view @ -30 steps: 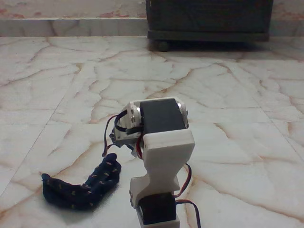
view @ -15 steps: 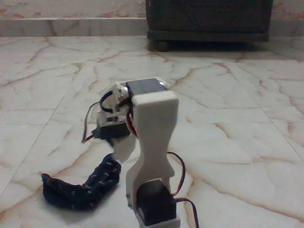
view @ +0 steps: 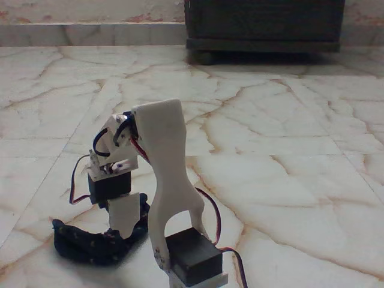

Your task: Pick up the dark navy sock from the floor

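Hidden and cropped parts, fixed view

The gripper (view: 124, 223) points down over the dark navy sock (view: 84, 243) and covers the sock's right end, so whether the white finger (view: 124, 216) touches the fabric can't be told, nor how the jaws stand (only one finger is visible). The arm's base (view: 195, 264) is cut by the near edge. The dark cabinet (view: 264, 27) at far right is cropped by the top edge.

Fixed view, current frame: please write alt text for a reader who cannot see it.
A white robot arm bends down to the left, its gripper lowered onto a dark navy sock lying curled on the marble floor. Whether the gripper is open or shut cannot be told. A dark cabinet on wheels stands at the back.
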`<action>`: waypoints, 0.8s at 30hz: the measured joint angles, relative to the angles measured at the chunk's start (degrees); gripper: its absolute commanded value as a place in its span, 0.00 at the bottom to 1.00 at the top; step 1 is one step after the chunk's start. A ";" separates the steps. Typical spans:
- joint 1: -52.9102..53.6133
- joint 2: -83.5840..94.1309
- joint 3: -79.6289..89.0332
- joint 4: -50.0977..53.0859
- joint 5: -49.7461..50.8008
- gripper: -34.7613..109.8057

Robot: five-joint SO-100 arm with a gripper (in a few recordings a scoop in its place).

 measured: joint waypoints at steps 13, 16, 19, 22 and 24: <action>-0.97 -16.35 -4.39 -9.84 0.88 0.31; -1.23 -16.35 -2.64 -14.68 -2.64 0.29; -1.49 -16.17 0.09 -19.86 -5.62 0.28; -1.49 -16.17 0.09 -18.72 -5.62 0.25; -1.58 -16.17 0.09 -18.72 -5.62 0.24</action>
